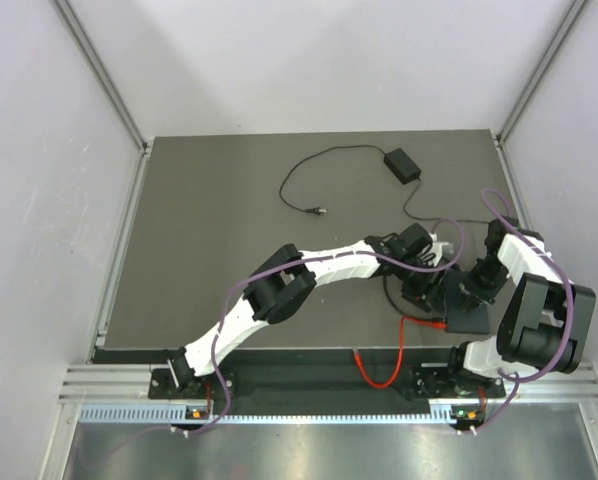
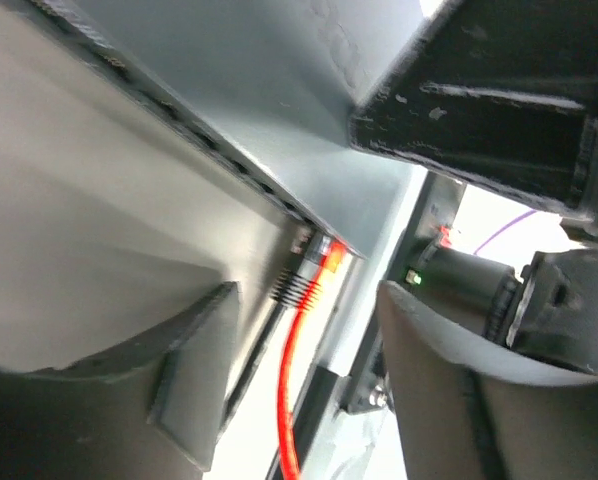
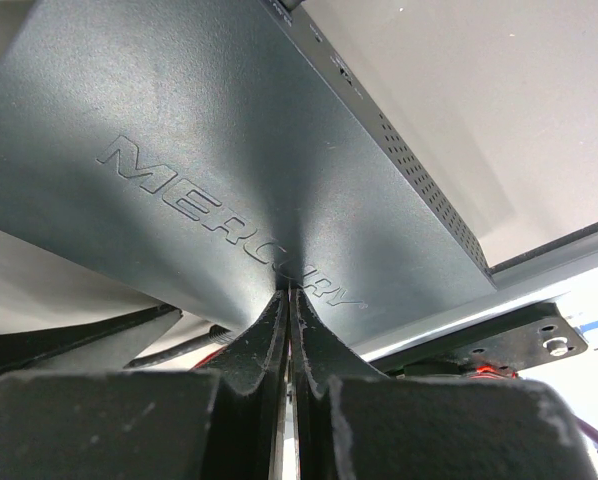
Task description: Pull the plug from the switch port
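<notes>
The switch is a flat black box (image 3: 229, 150) with raised "MERCURY" lettering, lying at the table's near right (image 1: 470, 319). My right gripper (image 3: 289, 295) is shut, its tips pressed onto the box's top face. In the left wrist view the box's top face shows at the top. An orange plug (image 2: 326, 258) on a red cable (image 2: 291, 380) sits at the switch port in the box's edge; I cannot tell how deep it is seated. A black ribbed boot (image 2: 295, 288) lies beside it. My left gripper (image 2: 309, 292) is open, with a finger on each side of the plug and not touching it.
A small black power brick (image 1: 401, 163) lies at the back, its thin cord ending loose at mid-table (image 1: 319, 210). The red cable (image 1: 384, 368) loops over the table's front edge between the arm bases. The two wrists are close together.
</notes>
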{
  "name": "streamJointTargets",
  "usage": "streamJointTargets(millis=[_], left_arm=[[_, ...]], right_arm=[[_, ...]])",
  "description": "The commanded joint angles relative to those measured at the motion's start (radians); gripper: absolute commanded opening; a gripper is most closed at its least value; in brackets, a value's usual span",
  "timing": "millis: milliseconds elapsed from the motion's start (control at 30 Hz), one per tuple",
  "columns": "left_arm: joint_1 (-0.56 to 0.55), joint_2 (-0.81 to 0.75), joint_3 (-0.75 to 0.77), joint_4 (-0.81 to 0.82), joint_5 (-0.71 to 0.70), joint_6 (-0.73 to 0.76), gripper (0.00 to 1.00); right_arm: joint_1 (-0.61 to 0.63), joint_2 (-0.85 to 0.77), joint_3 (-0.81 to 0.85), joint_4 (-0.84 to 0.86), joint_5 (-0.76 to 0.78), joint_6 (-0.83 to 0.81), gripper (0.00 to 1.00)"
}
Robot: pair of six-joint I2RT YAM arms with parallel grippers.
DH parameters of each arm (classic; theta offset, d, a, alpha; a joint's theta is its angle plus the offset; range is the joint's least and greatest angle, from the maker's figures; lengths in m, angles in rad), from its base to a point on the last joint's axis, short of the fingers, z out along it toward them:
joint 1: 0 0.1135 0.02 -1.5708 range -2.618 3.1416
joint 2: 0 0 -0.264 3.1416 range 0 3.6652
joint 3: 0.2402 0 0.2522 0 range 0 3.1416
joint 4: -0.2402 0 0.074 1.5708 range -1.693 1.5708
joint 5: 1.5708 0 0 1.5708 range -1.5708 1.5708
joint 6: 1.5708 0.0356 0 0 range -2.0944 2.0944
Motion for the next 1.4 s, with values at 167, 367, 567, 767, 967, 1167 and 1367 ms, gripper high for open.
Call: streamJointTargets(millis=[167,367,567,767,967,1167,1367], left_arm=[[0.001,0.064,0.038,-0.046,0.079,0.126,0.73],[-0.013,0.122,0.078,-0.087,0.128,0.12,0.73],[-0.022,0.148,0.087,-0.139,0.171,0.119,0.71],[-0.02,0.17,0.107,-0.11,0.222,0.067,0.65],[-0.02,0.2,0.104,0.003,0.21,-0.09,0.46],[-0.02,0.213,0.107,0.082,0.165,-0.182,0.43],[-0.025,0.228,0.107,0.097,0.136,-0.168,0.41]], right_arm=[[0.009,0.04,-0.039,0.081,-0.003,-0.001,0.0],[0.009,0.046,-0.037,0.083,-0.008,-0.004,0.0],[0.009,0.051,-0.04,0.087,-0.011,-0.005,0.0],[0.009,0.05,-0.04,0.086,-0.011,-0.005,0.0],[0.009,0.053,-0.039,0.089,-0.012,-0.005,0.0],[0.011,0.053,-0.04,0.089,-0.009,-0.004,0.0],[0.011,0.05,-0.043,0.089,-0.009,-0.004,0.0]])
